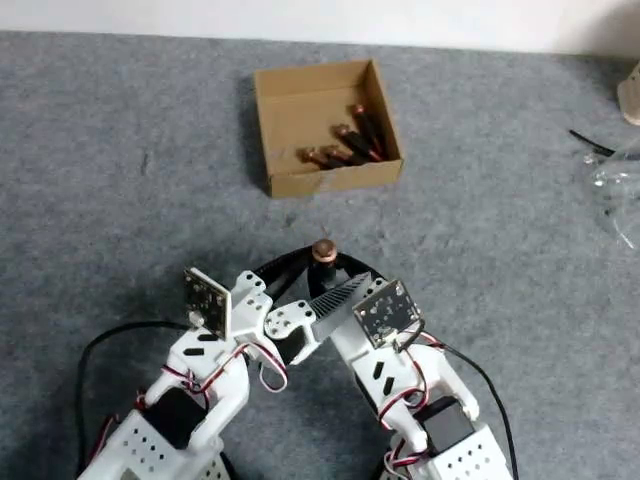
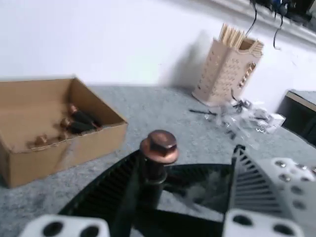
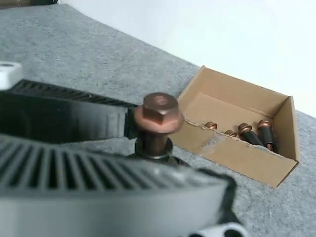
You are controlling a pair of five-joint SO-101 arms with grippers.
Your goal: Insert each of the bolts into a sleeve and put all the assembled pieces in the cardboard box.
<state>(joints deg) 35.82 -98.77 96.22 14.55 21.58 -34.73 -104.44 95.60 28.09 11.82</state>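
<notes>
A copper-headed bolt stands upright between the two arms, its shaft down in a dark sleeve. In the left wrist view my left gripper is open at the sleeve, with its black ribbed finger against it. My right gripper is shut on the sleeve below the bolt's head, with my left gripper's grey ribbed finger in front hiding the sleeve's lower part. The cardboard box lies farther back on the table and holds several assembled pieces.
Grey carpet covers the table. Clear plastic bags and a black cable lie at the far right. A beige perforated holder stands by the wall. Open carpet lies between the grippers and the box.
</notes>
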